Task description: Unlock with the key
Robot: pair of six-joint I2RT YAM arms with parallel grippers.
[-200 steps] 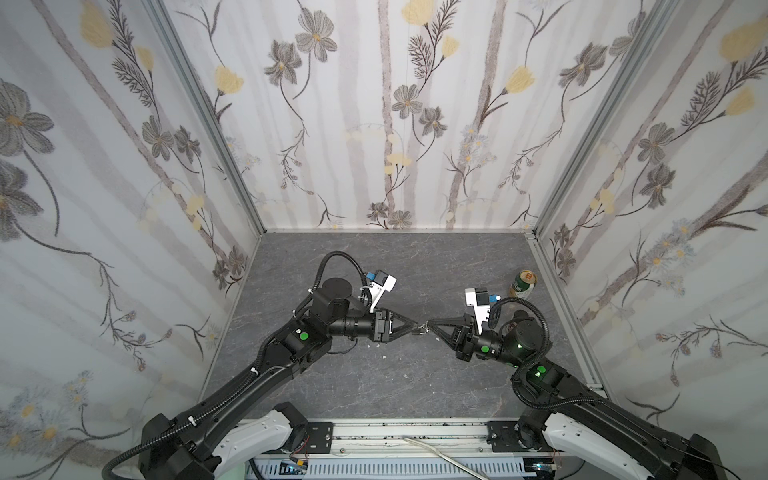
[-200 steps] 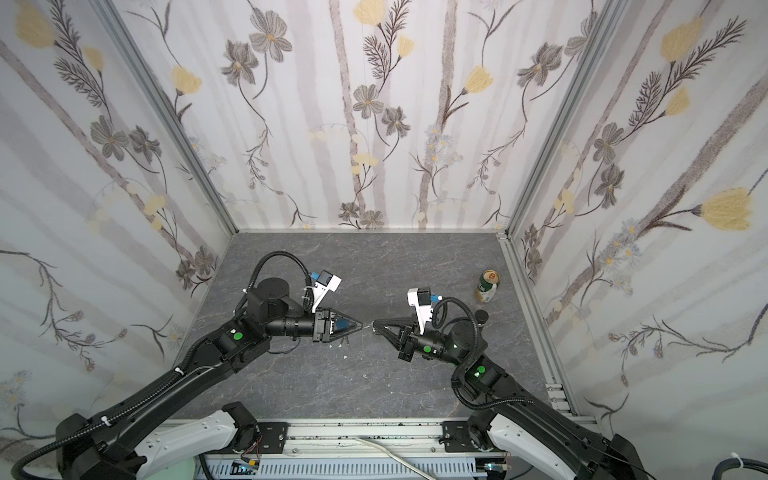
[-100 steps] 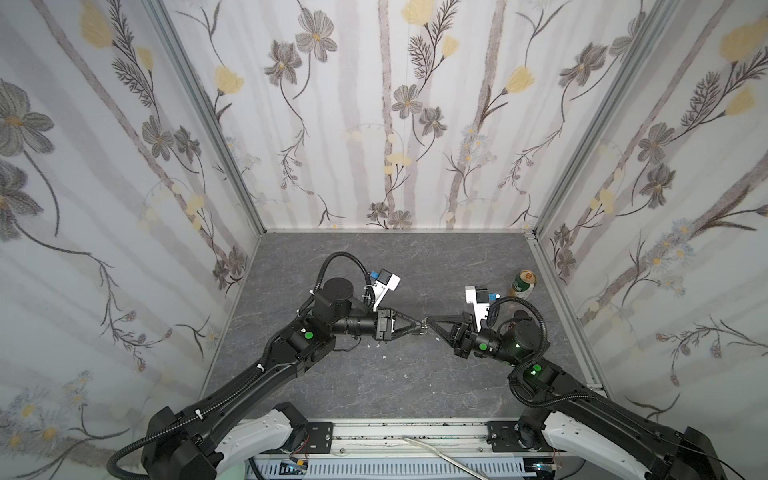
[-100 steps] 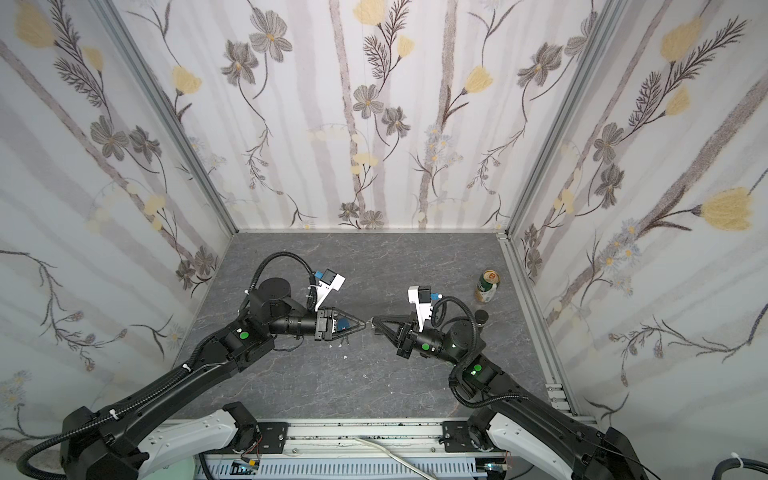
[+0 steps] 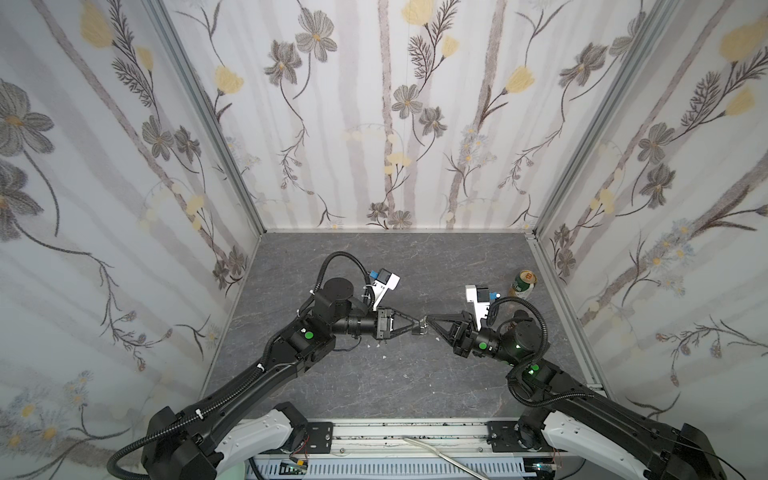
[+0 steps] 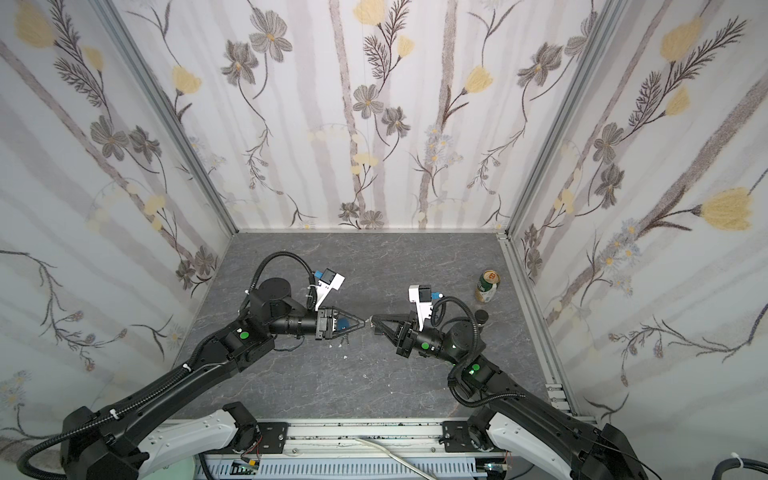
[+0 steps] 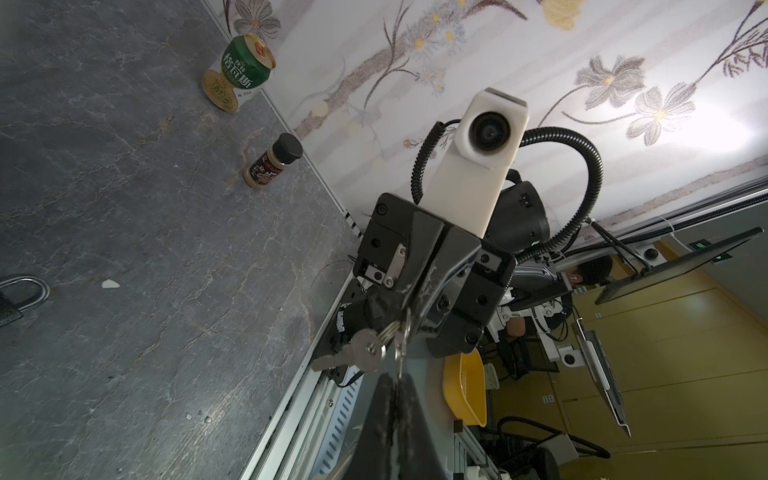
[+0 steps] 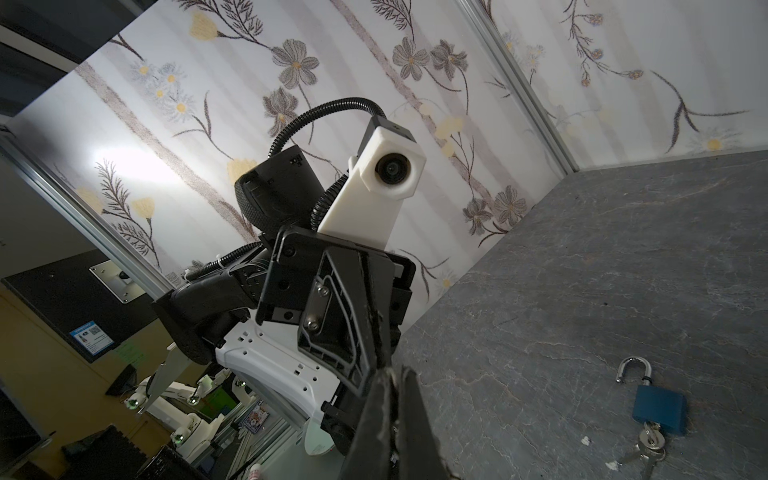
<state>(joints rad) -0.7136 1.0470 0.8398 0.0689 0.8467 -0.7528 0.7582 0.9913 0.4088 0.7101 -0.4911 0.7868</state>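
Observation:
Above the middle of the table my two grippers meet tip to tip. My right gripper (image 5: 429, 322) (image 7: 409, 307) is shut on a silver key ring (image 7: 390, 332). One key (image 7: 353, 357) sticks out sideways from the ring. Another key (image 7: 400, 359) hangs edge-on, and my left gripper (image 5: 415, 326) (image 7: 392, 379) is shut on its tip. A dark padlock (image 7: 8, 311) with its shackle shut lies on the table below the tips. Under the left gripper lies a blue padlock (image 8: 658, 409) (image 6: 343, 323), shackle open, with its own keys (image 8: 648, 446) in it.
A green can (image 5: 523, 284) (image 7: 237, 70) and a small black-capped spice jar (image 7: 272, 162) (image 6: 481, 316) stand by the right wall. Small white crumbs (image 7: 110, 284) lie on the grey table. Flowered walls close in three sides.
My left gripper has moved right to the right gripper's tips and closed from open onto the hanging key. The right gripper has stayed shut and almost still.

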